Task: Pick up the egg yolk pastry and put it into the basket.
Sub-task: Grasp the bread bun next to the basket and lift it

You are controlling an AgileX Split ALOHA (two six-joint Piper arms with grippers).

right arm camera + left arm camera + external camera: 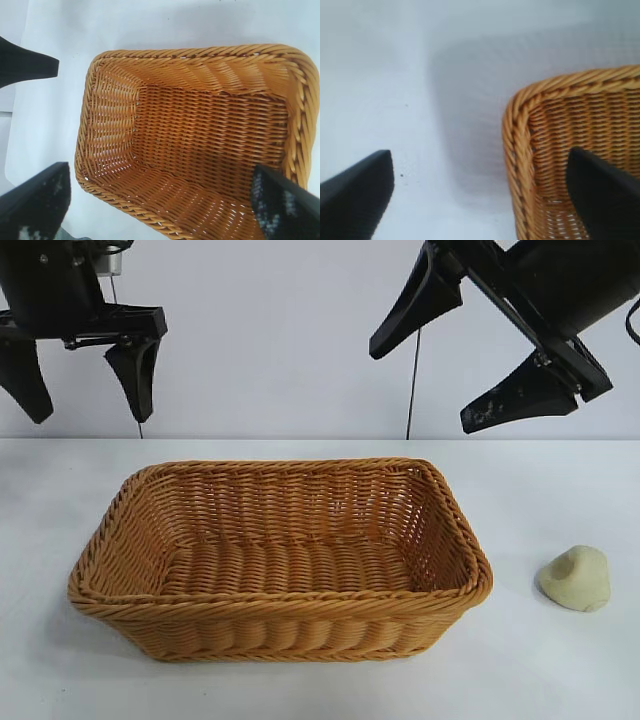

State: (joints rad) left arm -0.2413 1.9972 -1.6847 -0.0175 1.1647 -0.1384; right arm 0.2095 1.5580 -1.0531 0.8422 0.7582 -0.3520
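**Pastry on the desk, basket holding nothing, both end effectors spread wide**

The basket (280, 560) sits in the middle of the white desk (560, 680), its long side facing the exterior camera. Its woven floor is bare in the exterior view and in the right wrist view. The egg yolk pastry (576, 578) lies on the desk just beside the basket's right end, apart from the braided rim and not touching it — a small pale dome with a fold on top.

The left end effector (85, 370) hangs above the desk at the upper left, over the basket's far left corner, pointing down. Its two dark fingers stand wide apart with nothing between them; in the left wrist view one finger (355, 200) is over bare desk and the other over the basket's inside, with the rim corner showing between them.

The right end effector (455, 370) is held high at the upper right, tilted down toward the basket — well above the pastry. Its fingers are also spread wide and grip nothing; the right wrist view looks between them into the basket.
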